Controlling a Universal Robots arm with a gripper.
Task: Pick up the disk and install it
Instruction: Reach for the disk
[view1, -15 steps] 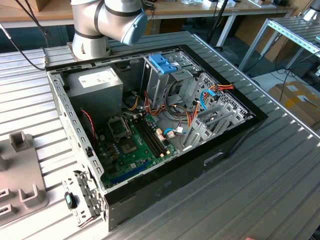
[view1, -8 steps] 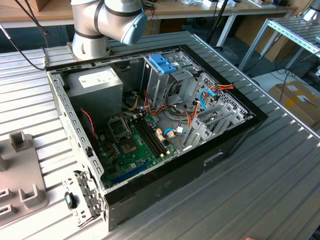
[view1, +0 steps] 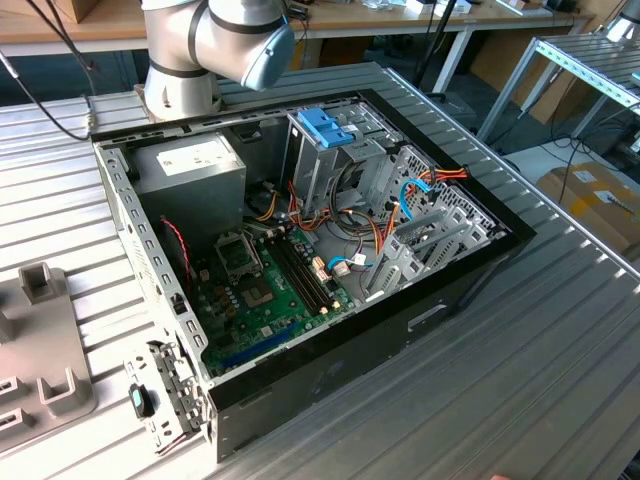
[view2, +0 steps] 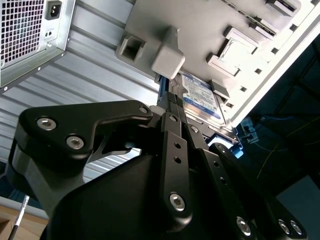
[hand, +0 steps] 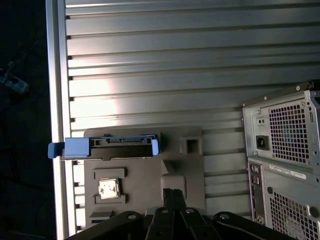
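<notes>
- Placement: the disk stands on edge in a slot of a grey fixture plate, with its blue edge frame facing up. That probably keeps the narrow sides free for a grasp from above.
- In the second wrist view the disk's white and blue label faces out, and the fixture plate's raised stops press against it and hold it upright.
- The fixture plate lies on the ribbed metal bench near the bench's edge, well apart from the computer case, so I judge the disk has not been picked up yet.
- In the exterior view the computer case lies open on its side, so the drive cage with the blue handle can be reached from above.
- The gripper points down at the fixture plate and hangs over a raised block just beside the disk's slot.
- The gripper's 2 fingers lie together with nothing between them, near the disk's blue edge.
- The arm's base stands on the bench behind the case.
</notes>
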